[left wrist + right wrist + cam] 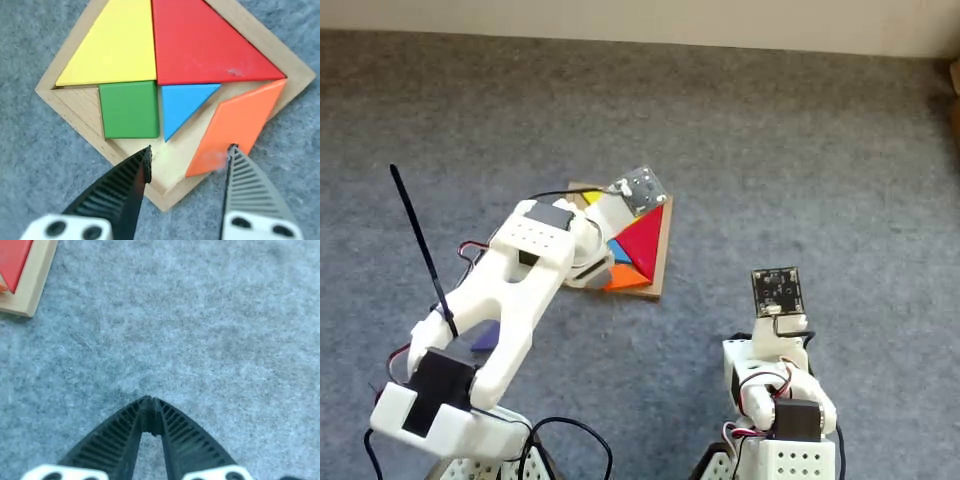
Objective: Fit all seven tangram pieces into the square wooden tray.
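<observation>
Step in hand, as I read it: seating the orange parallelogram (pixel 237 127). Five pieces are in the tray (pixel 663 255), so the task is a bit past halfway.

- The tray sits near the middle of the bench (pixel 800 150) in the high view. The left arm comes in over it from 7 o'clock.
- The left tool (pixel 190 150) hangs over the tray with its jaws spread wide and holds nothing. One fingertip (pixel 232 150) is at the edge of the orange piece, the other over bare tray floor.
- The yellow triangle (pixel 117 50) and red triangle (pixel 200 45) are seated side by side. The green square (pixel 130 110) and blue triangle (pixel 182 102) sit just under them, with a narrow gap between them.
- The orange piece looks askew and not parallel to the rim, with bare wood showing beside it. There is also a triangular gap (pixel 80 102) beside the green square.
- The purple piece (pixel 485 337) lies on the bench at 8 o'clock from the tray, partly under the left arm. I can't spot the seventh piece.
- The right tool (pixel 149 405) is pinched closed and empty over bare bench, at 4 o'clock from the tray.

Next move: probably turn or nudge the orange piece until it lies flush, keeping clear of the blue one. Then fetch the purple piece.
</observation>
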`<action>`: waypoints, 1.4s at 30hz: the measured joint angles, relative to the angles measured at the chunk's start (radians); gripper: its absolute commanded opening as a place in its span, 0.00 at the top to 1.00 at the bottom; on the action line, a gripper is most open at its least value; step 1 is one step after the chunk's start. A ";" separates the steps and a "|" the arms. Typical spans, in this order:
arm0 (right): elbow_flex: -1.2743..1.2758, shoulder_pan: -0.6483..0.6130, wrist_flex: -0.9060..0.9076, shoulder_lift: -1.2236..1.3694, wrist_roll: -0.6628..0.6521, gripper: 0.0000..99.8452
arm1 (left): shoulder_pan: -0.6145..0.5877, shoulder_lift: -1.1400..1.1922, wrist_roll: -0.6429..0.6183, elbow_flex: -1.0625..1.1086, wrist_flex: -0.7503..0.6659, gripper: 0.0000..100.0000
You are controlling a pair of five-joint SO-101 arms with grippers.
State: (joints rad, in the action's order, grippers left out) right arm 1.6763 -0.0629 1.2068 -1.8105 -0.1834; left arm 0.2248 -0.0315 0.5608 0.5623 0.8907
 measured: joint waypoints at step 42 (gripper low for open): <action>0.000 0.000 0.000 0.000 0.000 0.98 | -0.005 0.230 -0.189 -0.439 0.261 0.80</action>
State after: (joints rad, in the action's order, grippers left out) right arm 1.6763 -0.0629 1.2068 -1.8105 -0.1834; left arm 0.2202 0.1987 0.3721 0.1235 1.1515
